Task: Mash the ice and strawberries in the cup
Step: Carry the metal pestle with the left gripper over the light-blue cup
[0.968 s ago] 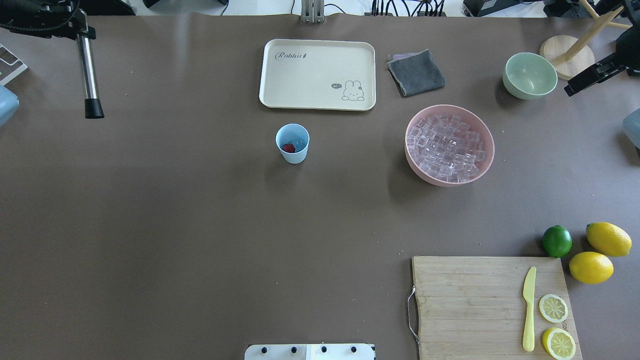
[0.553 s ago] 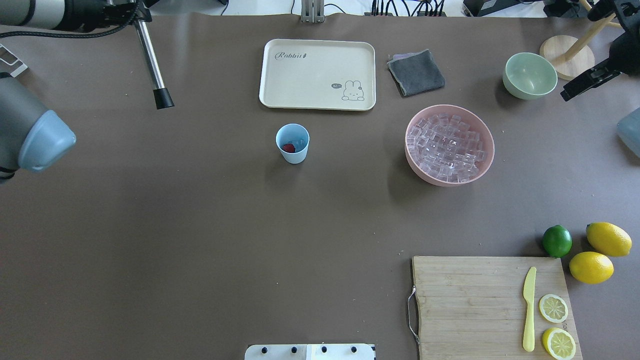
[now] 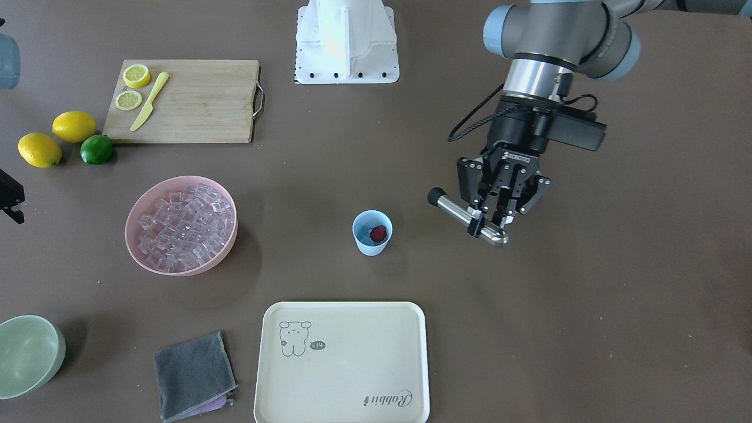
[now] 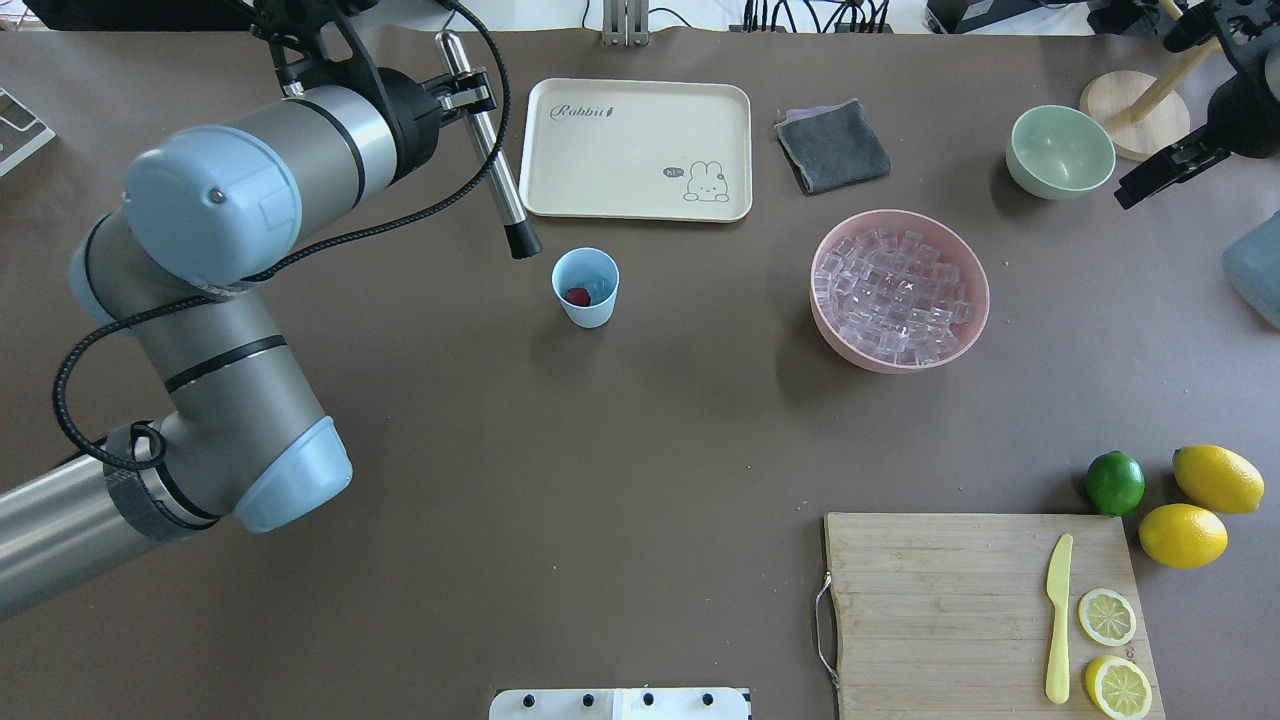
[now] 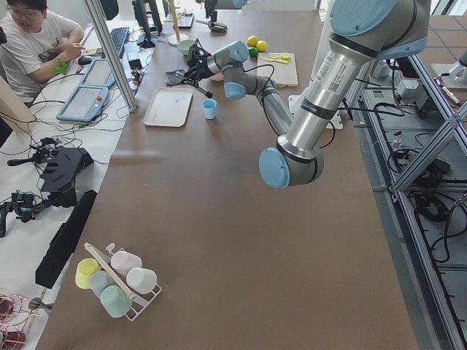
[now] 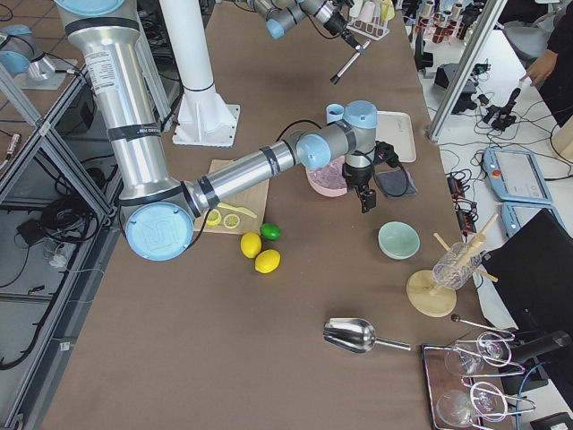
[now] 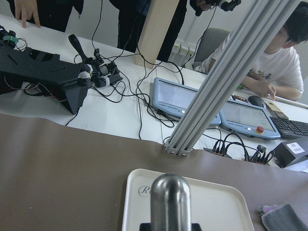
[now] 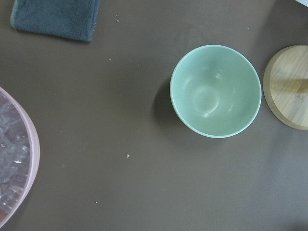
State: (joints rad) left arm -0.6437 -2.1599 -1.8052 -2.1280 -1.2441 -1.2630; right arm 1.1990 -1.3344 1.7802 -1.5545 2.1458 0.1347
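The light blue cup [image 4: 585, 290] stands mid-table with a red strawberry [image 4: 576, 296] in it, also seen in the front view as cup [image 3: 372, 234] and strawberry [image 3: 380, 233]. Ice [image 4: 893, 295] fills the pink bowl [image 4: 835, 340] to the cup's right. My left gripper [image 4: 462, 96] is shut on a steel muddler [image 4: 495, 165], tilted, its black tip just left of the cup and above the table. The muddler's rounded top [image 7: 170, 199] shows at the bottom centre of the left wrist view. My right gripper [image 4: 1130, 192] hovers by the far right edge; I cannot tell its jaw state.
A cream tray [image 4: 635, 150] lies behind the cup, a grey cloth [image 4: 832, 145] and pale green bowl [image 4: 1060, 152] further right. A cutting board [image 4: 930, 600] with a yellow knife and lemon slices, a lime [image 4: 1114, 482] and two lemons sit near right.
My left arm has swung in from the far left, carrying the muddler to the right until its black tip is beside the cup. The right gripper has shifted slightly.
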